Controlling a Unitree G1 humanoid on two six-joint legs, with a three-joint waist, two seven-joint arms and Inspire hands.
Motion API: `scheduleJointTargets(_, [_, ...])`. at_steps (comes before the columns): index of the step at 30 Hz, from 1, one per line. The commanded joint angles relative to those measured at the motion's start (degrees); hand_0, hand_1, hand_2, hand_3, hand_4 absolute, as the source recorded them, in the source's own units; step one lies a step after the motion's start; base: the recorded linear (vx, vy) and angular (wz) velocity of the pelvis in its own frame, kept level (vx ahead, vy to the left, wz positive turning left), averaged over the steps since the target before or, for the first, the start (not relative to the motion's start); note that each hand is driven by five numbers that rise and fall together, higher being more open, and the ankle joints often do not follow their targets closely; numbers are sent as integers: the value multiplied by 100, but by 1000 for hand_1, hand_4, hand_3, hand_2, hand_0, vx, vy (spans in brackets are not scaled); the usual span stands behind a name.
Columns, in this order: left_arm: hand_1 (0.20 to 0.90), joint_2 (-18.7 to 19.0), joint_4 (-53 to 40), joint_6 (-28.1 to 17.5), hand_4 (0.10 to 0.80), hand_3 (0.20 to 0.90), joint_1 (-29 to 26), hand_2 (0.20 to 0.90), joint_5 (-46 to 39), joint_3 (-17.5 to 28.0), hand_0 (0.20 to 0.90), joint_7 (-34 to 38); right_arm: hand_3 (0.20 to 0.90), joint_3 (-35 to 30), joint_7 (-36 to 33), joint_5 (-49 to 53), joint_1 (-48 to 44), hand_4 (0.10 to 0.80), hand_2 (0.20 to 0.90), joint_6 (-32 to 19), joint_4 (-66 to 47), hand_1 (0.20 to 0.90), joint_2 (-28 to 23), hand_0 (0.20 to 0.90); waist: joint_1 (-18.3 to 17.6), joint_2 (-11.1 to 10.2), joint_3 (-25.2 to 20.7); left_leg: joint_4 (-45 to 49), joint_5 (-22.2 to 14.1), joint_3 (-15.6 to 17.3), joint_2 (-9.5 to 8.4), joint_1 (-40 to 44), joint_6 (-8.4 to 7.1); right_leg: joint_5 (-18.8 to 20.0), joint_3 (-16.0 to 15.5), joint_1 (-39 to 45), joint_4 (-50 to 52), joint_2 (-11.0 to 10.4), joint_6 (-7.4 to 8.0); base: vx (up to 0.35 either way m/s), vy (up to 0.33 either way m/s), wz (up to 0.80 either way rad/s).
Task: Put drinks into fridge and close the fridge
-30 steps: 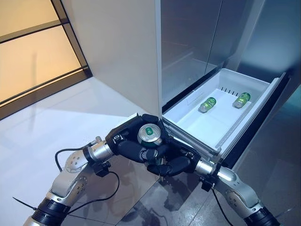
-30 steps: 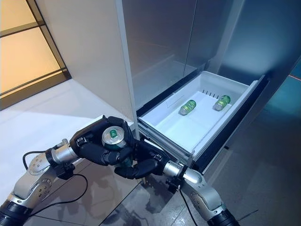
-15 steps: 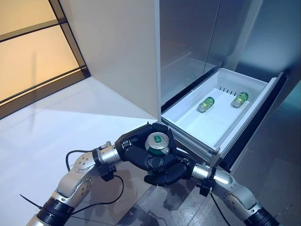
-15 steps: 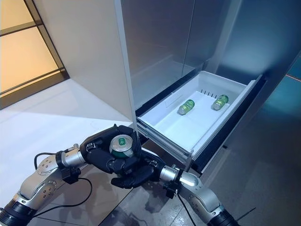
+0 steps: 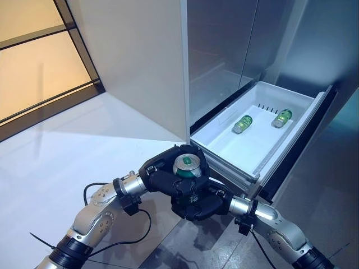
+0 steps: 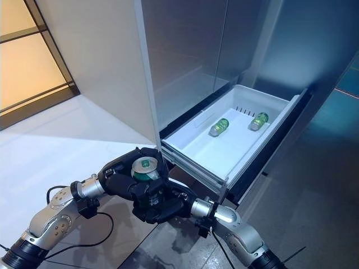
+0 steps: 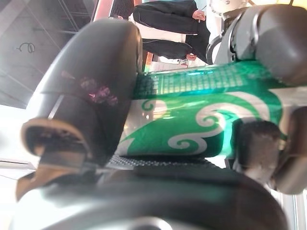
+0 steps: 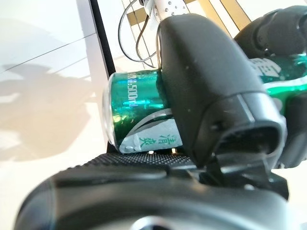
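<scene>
Both hands hold one green can (image 5: 187, 164) upright in front of the open fridge drawer (image 5: 222, 158), just left of its near corner. My left hand (image 5: 160, 174) wraps the can from the left, and my right hand (image 5: 196, 204) grips it from below and the right. In the left wrist view the thumb (image 7: 91, 86) and fingers curl round the can (image 7: 192, 120). In the right wrist view the thumb (image 8: 211, 91) lies over the can (image 8: 134, 115). Green cans (image 5: 242, 124) lie on their sides at the back of the white drawer.
The tall grey fridge front (image 5: 224, 50) rises behind the drawer, with a pale side panel (image 5: 140, 67) to its left. The drawer's dark front (image 5: 303, 145) sticks out to the right. A white counter (image 5: 67, 145) spreads to the left.
Both hands have carried the can a little to the right, closer to the drawer's near corner. The left arm has stretched further out. The camera has shifted slightly.
</scene>
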Motion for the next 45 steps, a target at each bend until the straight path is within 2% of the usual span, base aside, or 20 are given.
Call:
scheduleJointTargets(1, [524,-640,-591,-1373,361,461,-989,524,230,-57,524,37,200,-245,-514,425,-809,100,300,-678,-948,300,910,300,-149,-138,-238,134,-432,9,-201,61,158,-238,305,-269,373,85,179,0,0,0])
scheduleJointTargets(3, [566,-564,-599,-1507,410,510,-942,566,398,70,566,177,200,-450,-764,201,-839,100,300,-767,-1037,300,781,300,-152,-148,-238,138,-435,5,-202,58,161,-241,308,-278,384,88,177,0,0,0])
scheduleJointTargets(4, [848,-511,-598,-1523,740,840,-923,848,363,141,848,199,200,-562,-816,161,-860,100,300,-770,-1060,300,708,300,-153,-151,-237,137,-440,7,-200,59,163,-243,310,-279,384,89,178,0,0,0])
scheduleJointTargets(5, [900,-451,-620,-1542,800,900,-870,900,350,266,900,278,200,-767,-942,119,-906,100,300,-752,-1119,300,579,300,-150,-158,-238,135,-442,6,-196,56,162,-242,311,-283,385,92,176,0,0,0])
scheduleJointTargets(11, [900,-373,-519,-1774,800,900,-719,900,355,645,900,804,200,-1422,-1443,-587,-1296,100,300,-686,-993,300,80,300,-107,-223,-249,152,-483,-23,-199,62,157,-265,284,-263,391,97,169,5,-3,0])
scheduleJointTargets(14, [900,-438,-451,-1715,800,900,-645,900,407,770,900,1037,200,-1743,-1901,-1020,-1583,100,300,-656,-771,300,-199,300,-57,-281,-244,227,-473,-36,-206,6,151,-235,250,-299,430,90,155,0,0,0])
scheduleJointTargets(18, [900,-554,-287,-1545,800,900,-645,900,508,714,900,1257,200,-1982,-2417,-1461,-2021,100,300,-558,-303,300,-481,300,-3,-339,-229,263,-511,-65,-206,6,146,-254,193,-283,459,88,147,16,-14,0])
scheduleJointTargets(20, [900,-621,-136,-1359,800,900,-654,900,523,634,900,1254,200,-2046,-2672,-1596,-2262,100,300,-466,-25,300,-596,300,19,-361,-209,283,-526,-80,-212,8,142,-257,167,-272,469,90,143,39,-30,0])
scheduleJointTargets(25, [900,-859,351,-366,800,900,-565,900,325,204,900,1000,200,-2117,-3517,-2091,-3044,100,300,-392,1055,300,-1070,300,107,-385,-147,368,-578,-106,-221,-3,127,-258,88,-242,486,77,136,54,-26,4])
scheduleJointTargets(27, [900,-962,548,114,800,900,-471,900,204,-18,900,800,200,-2081,-3713,-2342,-3402,100,300,-412,1652,300,-1441,300,163,-382,-127,390,-590,-111,-219,-8,119,-259,44,-231,492,65,137,88,-16,5])
scheduleJointTargets(31, [900,-1078,762,918,800,900,-142,900,-82,-490,900,520,200,-1868,-3735,-2446,-4009,100,300,-393,2848,300,-1944,300,265,-369,-73,442,-635,-151,-216,2,98,-317,-13,-172,515,46,148,123,-11,13])
scheduleJointTargets(35, [900,-930,939,1242,800,900,258,900,19,-1177,900,290,200,-1416,-3613,-2238,-4625,100,300,-429,4175,300,-2324,300,423,-356,88,643,-626,-246,-228,-209,80,-334,-87,-288,648,-13,141,71,-26,13])
scheduleJointTargets(38, [900,-741,1239,1181,800,900,338,900,263,-1589,900,275,200,-1044,-3588,-2259,-5135,100,300,-403,4913,300,-2442,300,539,-316,303,820,-591,-366,-266,-559,91,-330,-87,-576,798,-24,116,-42,-60,23])
scheduleJointTargets(41, [900,-551,1734,752,800,900,269,900,739,-1861,900,416,200,-684,-3423,-2537,-5687,100,300,-255,5570,300,-2513,300,631,-237,646,955,-526,-471,-298,-962,124,-323,-35,-944,960,-4,81,-155,-66,17])
scheduleJointTargets(45, [900,-511,2566,80,800,900,228,900,1224,-1999,900,794,200,-337,-3194,-2859,-6072,100,300,-78,6109,300,-2522,300,711,-158,1032,1026,-424,-543,-290,-1337,147,-294,10,-1296,1089,71,19,-102,-70,20])
